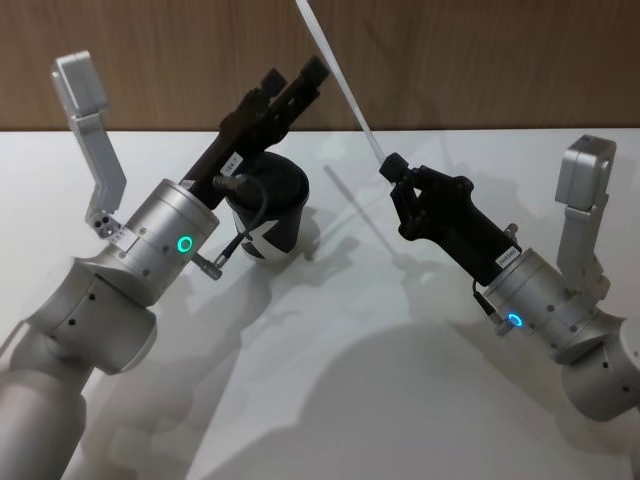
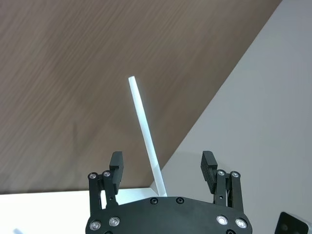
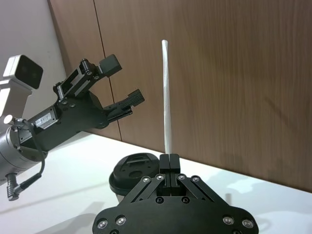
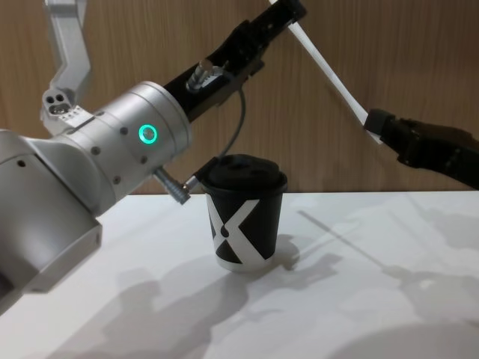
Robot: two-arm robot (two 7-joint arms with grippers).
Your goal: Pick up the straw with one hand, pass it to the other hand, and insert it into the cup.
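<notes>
My right gripper [image 1: 390,170] is shut on the lower end of the white straw [image 1: 345,90], holding it slanted up and away over the table. In the right wrist view the pads [image 3: 169,160] pinch the straw [image 3: 167,97] upright. My left gripper [image 1: 295,75], with silver wrist and green ring, reaches above the black cup [image 1: 275,195] toward the straw's upper part. Its fingers [image 2: 116,165] stand open on either side of the straw [image 2: 145,131] without touching it. The lidded cup [image 4: 243,224] with a white X stands upright on the table.
The white table [image 1: 350,380] runs back to a brown wooden wall [image 1: 480,60]. A thin dark cable with a metal plug [image 1: 215,262] hangs from my left wrist beside the cup. Open table surface lies between the two arms.
</notes>
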